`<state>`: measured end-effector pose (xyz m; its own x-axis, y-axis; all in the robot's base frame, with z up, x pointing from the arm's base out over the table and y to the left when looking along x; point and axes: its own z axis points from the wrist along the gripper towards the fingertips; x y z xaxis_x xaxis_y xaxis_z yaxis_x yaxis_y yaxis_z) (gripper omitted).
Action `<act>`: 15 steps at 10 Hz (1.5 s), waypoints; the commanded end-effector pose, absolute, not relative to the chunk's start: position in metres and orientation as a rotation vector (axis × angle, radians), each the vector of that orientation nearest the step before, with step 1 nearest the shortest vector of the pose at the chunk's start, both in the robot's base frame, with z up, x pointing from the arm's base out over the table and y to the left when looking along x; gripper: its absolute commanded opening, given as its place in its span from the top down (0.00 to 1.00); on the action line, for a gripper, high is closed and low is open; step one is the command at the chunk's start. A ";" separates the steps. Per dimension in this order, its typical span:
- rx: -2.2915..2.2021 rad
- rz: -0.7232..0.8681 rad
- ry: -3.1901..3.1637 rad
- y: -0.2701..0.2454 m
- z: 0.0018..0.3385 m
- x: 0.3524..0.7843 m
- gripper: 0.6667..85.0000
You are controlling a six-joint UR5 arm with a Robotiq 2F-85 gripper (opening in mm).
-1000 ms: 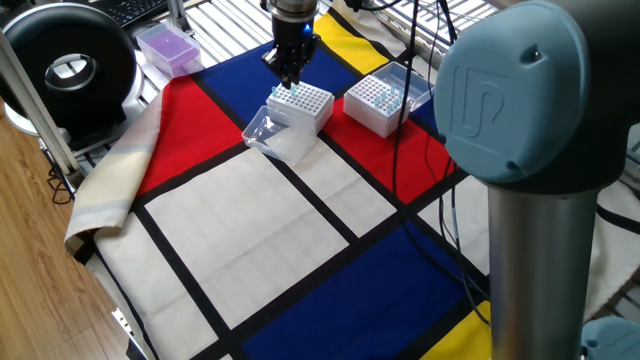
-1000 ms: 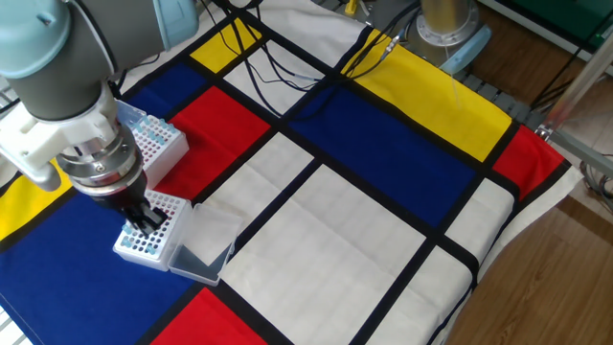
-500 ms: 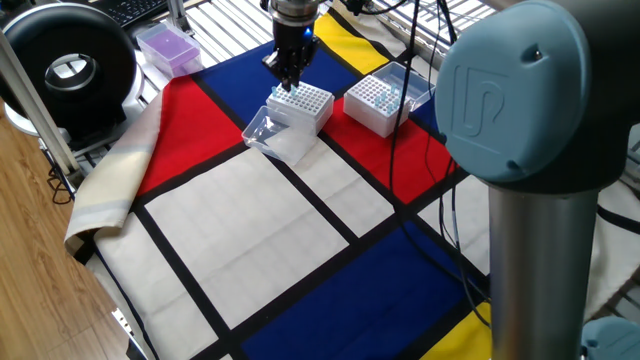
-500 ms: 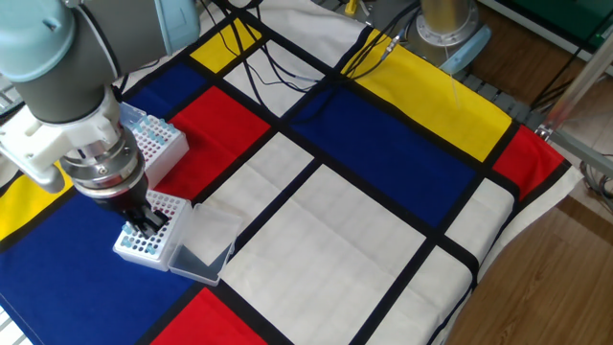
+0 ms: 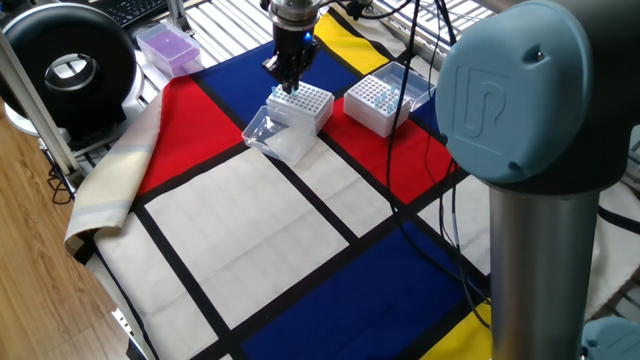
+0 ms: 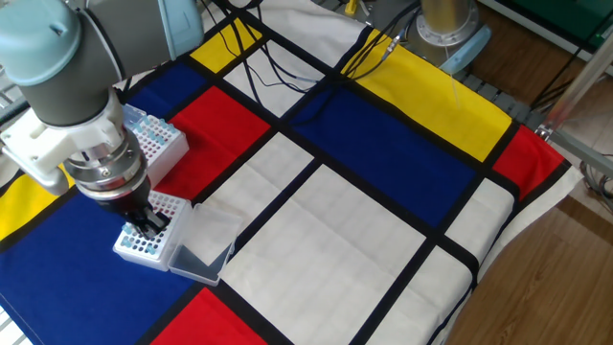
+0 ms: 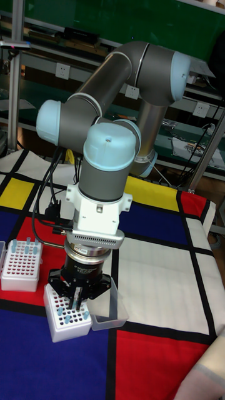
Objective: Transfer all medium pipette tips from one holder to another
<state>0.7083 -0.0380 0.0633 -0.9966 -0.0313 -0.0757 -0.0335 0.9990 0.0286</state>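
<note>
Your gripper [image 7: 76, 299] hangs straight down over the white tip box [image 7: 65, 314] on the blue panel of the colour-block cloth [image 6: 383, 230], its black fingers [image 6: 148, 222] drawn close together just above the perforated top. Whether they pinch a tip cannot be told from any of the three views; the fingertips are too dark and small against the box.

Medium pipette tips [image 7: 61, 310] show as pale-blue dots in the holes of that box, mostly toward its near edge in the tall fixed view. More pale-blue tips [image 5: 378, 92] fill part of the second white box [image 5: 375, 105], which stands just beside the first, apart from it, on the neighbouring red panel. In the tall view this second box [image 7: 19, 265] sits to the left and farther back.

A clear hinged lid [image 6: 203, 251] lies open flat on the cloth, touching the near box's side. Black cables [image 6: 287, 67] trail over the yellow and blue panels at the far end. A lilac-topped box [image 5: 168, 46] rests off the cloth beside a black round device [image 5: 68, 68].
</note>
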 end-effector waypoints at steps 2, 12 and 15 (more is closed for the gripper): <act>0.004 0.051 3.069 -0.038 0.063 0.707 0.85; 0.107 0.007 3.040 -0.037 0.088 0.723 0.99; 0.140 0.006 3.035 -0.036 0.101 0.725 0.99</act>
<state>0.7219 -0.0387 0.0876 -0.9929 0.0655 -0.0993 0.0659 0.9978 -0.0006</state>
